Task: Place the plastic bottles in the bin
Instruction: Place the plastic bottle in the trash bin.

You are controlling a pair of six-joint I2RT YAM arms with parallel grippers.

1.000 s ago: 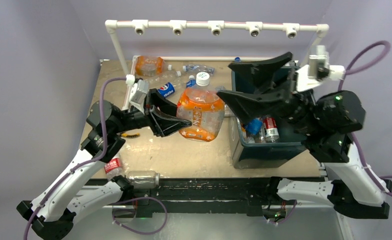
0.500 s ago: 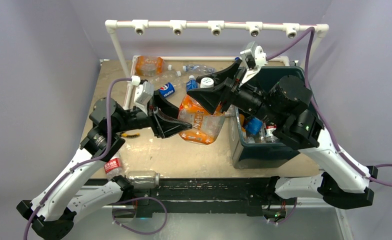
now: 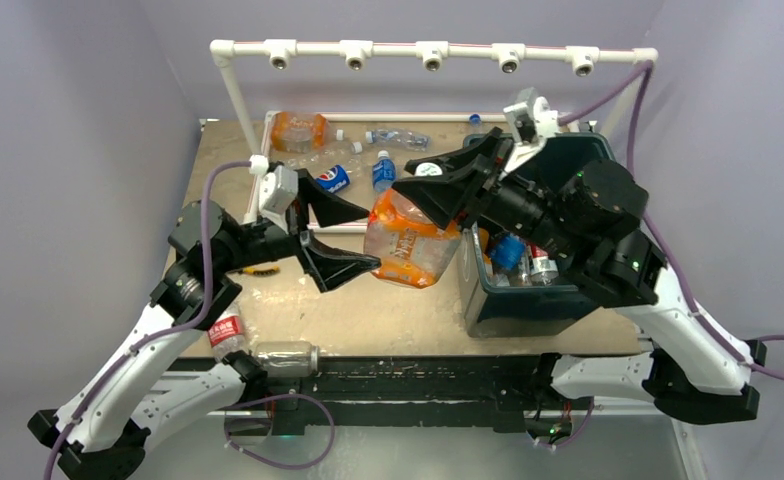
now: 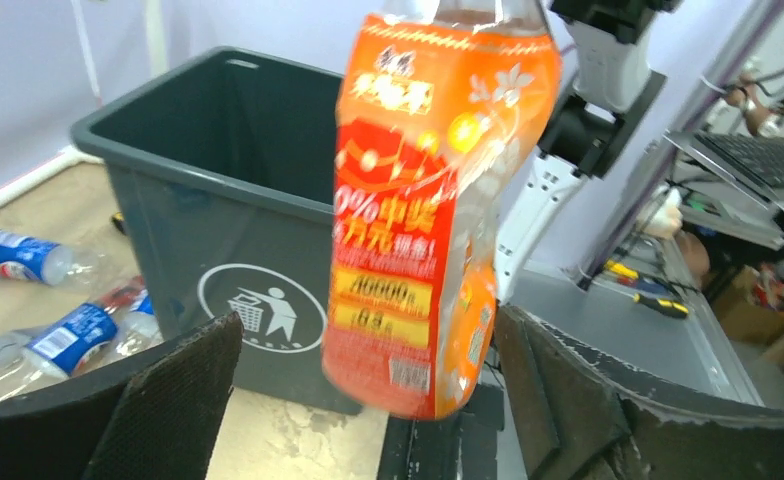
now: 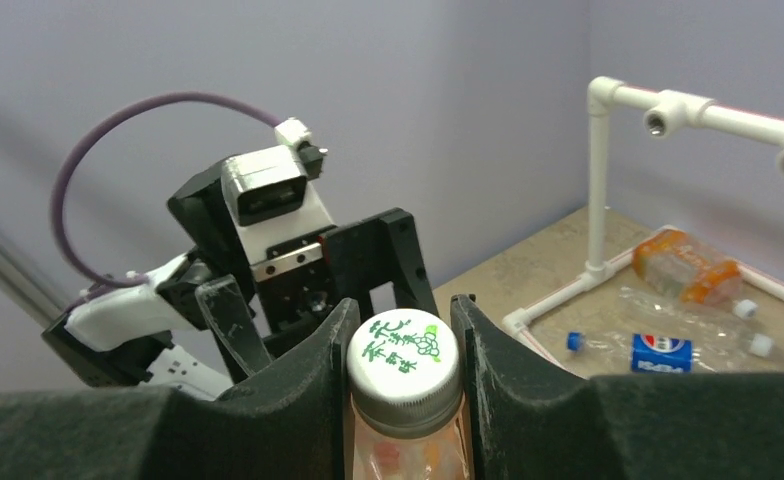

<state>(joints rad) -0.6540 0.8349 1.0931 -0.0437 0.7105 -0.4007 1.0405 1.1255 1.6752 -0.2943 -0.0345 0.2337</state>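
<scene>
- Over the table, on the overhead camera, I see the right gripper (image 3: pixel 420 188) clamped on the neck of the big orange bottle (image 3: pixel 408 245). The bottle hangs cap-up above the table (image 3: pixel 368 310), just beside the left wall of the bin (image 3: pixel 513 300) and outside it.
- Same view: the left gripper (image 3: pixel 370 238) stands wide, with one finger on either side of the bottle's lower half.
- Same view: a few binned bottles (image 3: pixel 528 255) lie inside the bin, loose bottles (image 3: pixel 353 160) are scattered along the far edge, and two near-edge bottles (image 3: pixel 258 345) lie at the front left.
- Left wrist camera: both pads (image 4: pixel 168 400) are spread well apart, and I can see a gap between the left pad and the bottle's label. The bottle hangs a little tilted. The bin, white logo facing me, sits behind and to its left, with blue-labelled bottles on the table beside it.
- Right wrist camera: the fingers (image 5: pixel 308 380) press in on both sides just under the white cap (image 5: pixel 403 355) with green print. Beyond it the left arm's wrist faces me.
</scene>
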